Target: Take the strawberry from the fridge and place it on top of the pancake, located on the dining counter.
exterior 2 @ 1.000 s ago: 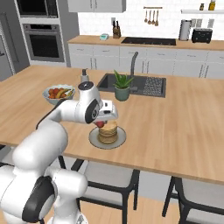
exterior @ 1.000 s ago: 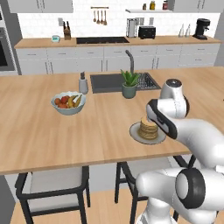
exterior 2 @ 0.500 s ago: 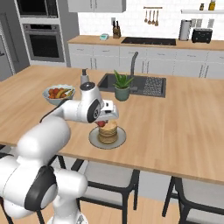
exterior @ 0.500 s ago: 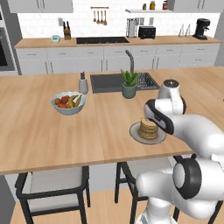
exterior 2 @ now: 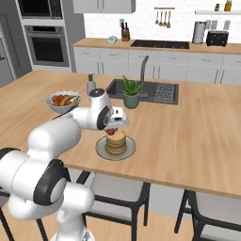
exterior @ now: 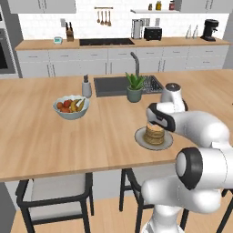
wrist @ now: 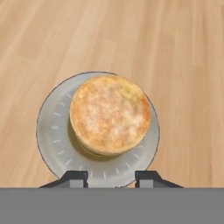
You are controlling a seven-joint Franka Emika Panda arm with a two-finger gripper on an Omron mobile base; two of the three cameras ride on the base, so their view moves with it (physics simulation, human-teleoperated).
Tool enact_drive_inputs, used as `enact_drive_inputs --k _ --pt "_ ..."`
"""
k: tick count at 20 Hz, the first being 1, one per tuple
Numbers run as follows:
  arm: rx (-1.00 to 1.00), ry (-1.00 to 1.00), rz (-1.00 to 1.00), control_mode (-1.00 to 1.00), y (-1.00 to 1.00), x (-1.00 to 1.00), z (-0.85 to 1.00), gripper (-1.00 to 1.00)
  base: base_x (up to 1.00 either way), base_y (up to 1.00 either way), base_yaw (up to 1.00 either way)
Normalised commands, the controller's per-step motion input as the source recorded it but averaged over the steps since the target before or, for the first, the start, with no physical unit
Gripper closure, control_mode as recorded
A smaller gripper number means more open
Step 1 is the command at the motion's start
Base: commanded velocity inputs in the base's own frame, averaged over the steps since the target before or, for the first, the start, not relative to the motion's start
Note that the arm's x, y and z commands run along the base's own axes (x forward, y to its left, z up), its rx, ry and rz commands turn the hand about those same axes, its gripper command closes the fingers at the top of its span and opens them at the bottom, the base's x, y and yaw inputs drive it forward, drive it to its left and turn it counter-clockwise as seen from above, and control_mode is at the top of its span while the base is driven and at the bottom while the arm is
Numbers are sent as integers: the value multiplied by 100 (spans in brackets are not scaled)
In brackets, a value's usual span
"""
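The pancake (exterior 2: 116, 141) is a short tan stack on a round grey plate (exterior 2: 101, 149), near the front edge of the wooden dining counter (exterior 2: 197, 141). My gripper (exterior 2: 112, 128) hangs just above the stack, shut on the strawberry (exterior 2: 111, 132), a tiny red berry almost touching the top pancake. In the left base view the hand (exterior: 159, 119) covers the back of the pancake (exterior: 154, 134) and hides the berry. The hand view looks straight down on the pancake (wrist: 109, 113) and plate (wrist: 50, 131), with my gripper (wrist: 111, 178) at the plate's near rim. The fridge is out of view.
A white fruit bowl (exterior: 70, 108) (exterior 2: 62, 101) stands to the left on the counter. Behind the plate are a potted plant (exterior: 134, 88) (exterior 2: 131, 94), a small bottle (exterior: 86, 88) and the built-in sink (exterior 2: 155, 92). Dark-framed stools (exterior: 54, 195) stand below the front edge.
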Motion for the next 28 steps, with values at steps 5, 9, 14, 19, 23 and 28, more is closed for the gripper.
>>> enact_drive_inputs --k 5,9,14,19,23,28 --pt "0 1 0 -100 0 23 -16 100 0 0 0" --pt "0 0 0 -100 0 9 -20 100 0 0 0" --pt "0 0 0 -100 0 8 -25 100 0 0 0" --pt "0 0 0 -100 0 6 -16 100 0 0 0" --pt "0 0 0 -100 0 1 2 100 0 0 0" --pt "0 0 0 -100 0 3 11 100 0 0 0"
